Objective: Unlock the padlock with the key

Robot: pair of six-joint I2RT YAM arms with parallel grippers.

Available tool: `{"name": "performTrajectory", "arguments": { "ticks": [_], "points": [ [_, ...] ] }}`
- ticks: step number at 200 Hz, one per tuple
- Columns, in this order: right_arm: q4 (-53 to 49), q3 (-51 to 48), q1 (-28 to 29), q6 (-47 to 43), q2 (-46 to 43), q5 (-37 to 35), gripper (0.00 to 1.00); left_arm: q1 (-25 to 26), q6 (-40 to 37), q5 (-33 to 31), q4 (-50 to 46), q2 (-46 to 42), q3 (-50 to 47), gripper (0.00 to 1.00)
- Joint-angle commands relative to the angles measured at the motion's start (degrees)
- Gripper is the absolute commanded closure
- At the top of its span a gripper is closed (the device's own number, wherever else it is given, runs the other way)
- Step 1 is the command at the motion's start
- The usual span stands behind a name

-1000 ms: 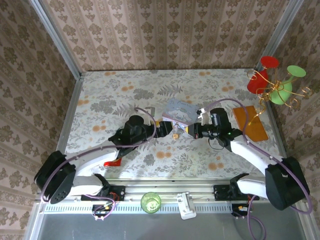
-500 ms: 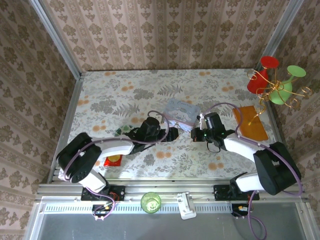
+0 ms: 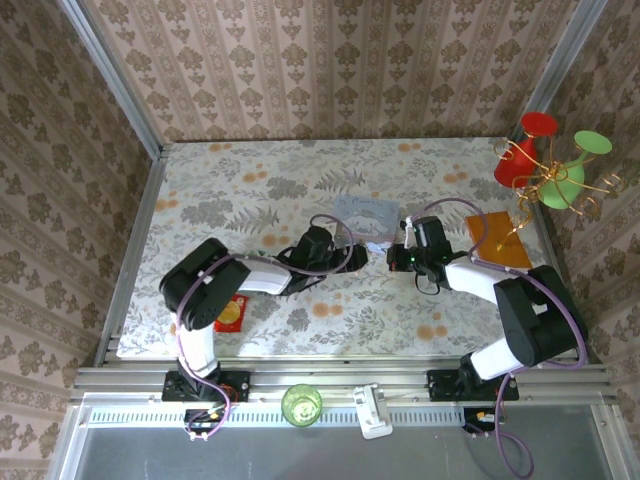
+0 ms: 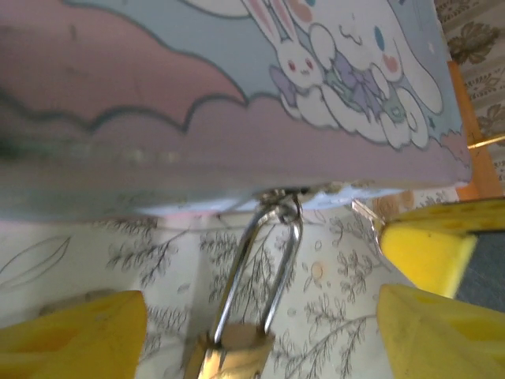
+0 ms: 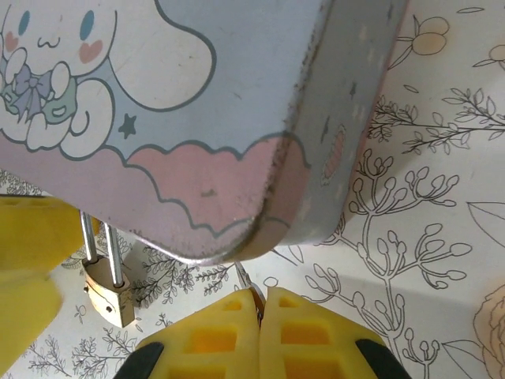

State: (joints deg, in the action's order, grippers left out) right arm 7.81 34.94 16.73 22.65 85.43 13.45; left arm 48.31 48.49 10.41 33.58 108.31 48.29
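Both arms have come down since a second ago and now meet at the near side of the tin, elbows folded back toward the near edge of the table. Left gripper: jaws apart, one yellow finger on each side of the padlock, with a gap on both sides, so no contact yet. Right gripper: pads pressed together on the key, of which a thin metal sliver sticks out toward the tin's corner. Padlock location: lying on the tablecloth just beside the near wall of the pale blue cartoon-print tin, its shackle hooked through the tin's latch and apparently closed. The tin sits right of the table's centre. Key tip is near the padlock but apart from it, off to the padlock's side; the keyhole cannot be seen in either wrist view. Progress, judged: key picked up and brought in, left jaws positioned to steady the lock. Left to do: grip the body, align and insert the key, turn it, free the shackle.
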Motion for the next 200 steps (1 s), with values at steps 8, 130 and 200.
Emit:
{"name": "performTrajectory", "arguments": {
  "ticks": [8, 130, 200],
  "points": [
    [1.8, 1.5, -0.3, -1.4, 0.8, 0.1, 1.0, -0.5, 3.5, 4.4, 5.3, 4.6, 2.3, 0.32],
    [4.8, 1.9, -1.4, 1.2, 4.0, 4.8, 1.0, 2.5, 8.0, 4.5, 9.7, 8.3, 0.1, 0.45],
    [3.0, -2.1, -0.8, 4.0, 1.2, 5.4, 1.0, 4.8, 8.3, -2.2, 1.6, 10.0, 4.5, 0.49]
  ]
}}
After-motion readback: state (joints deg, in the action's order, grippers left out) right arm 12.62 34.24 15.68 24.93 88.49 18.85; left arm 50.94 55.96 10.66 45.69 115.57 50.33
